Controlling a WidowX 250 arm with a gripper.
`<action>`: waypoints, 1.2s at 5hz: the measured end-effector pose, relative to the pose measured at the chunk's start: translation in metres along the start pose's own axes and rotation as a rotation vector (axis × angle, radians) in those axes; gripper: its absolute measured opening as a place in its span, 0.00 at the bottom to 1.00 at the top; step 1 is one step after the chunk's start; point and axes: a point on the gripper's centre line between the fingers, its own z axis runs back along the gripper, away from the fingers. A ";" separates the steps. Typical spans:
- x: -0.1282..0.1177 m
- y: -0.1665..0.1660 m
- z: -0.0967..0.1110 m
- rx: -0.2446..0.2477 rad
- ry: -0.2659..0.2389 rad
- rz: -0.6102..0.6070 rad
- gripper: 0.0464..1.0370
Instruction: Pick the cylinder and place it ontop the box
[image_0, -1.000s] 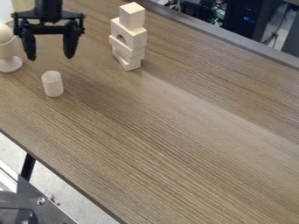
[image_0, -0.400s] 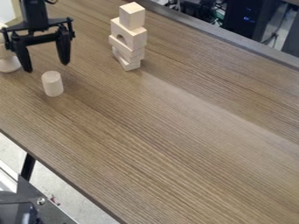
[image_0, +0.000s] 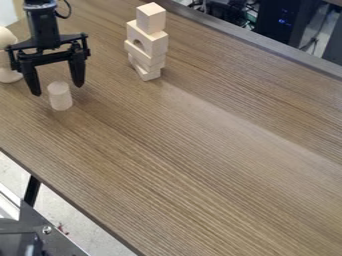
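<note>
Hand (image_0: 58, 90) is spread wide, presumably so that the upright cylinder (image_0: 60, 96) can be straddled; the cylinder is supported by the bench (image_0: 200, 155) at 10 o'clock, the block stack (image_0: 157, 45), likely its destination, at 12 o'clock.

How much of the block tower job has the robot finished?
The pale wooden blocks already stand in a stack, with a cube on top. The black two-finger gripper is open by the small pale cylinder, so it seems to be getting ready to grab. Still left: pick up the cylinder, which stands on the brown wooden table, and put it on the cube.
</note>
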 end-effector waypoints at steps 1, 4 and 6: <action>0.001 0.001 0.000 0.012 -0.006 0.015 0.93; 0.001 -0.001 0.007 -0.001 0.048 0.048 0.45; -0.012 -0.040 0.068 -0.203 0.218 -0.016 0.45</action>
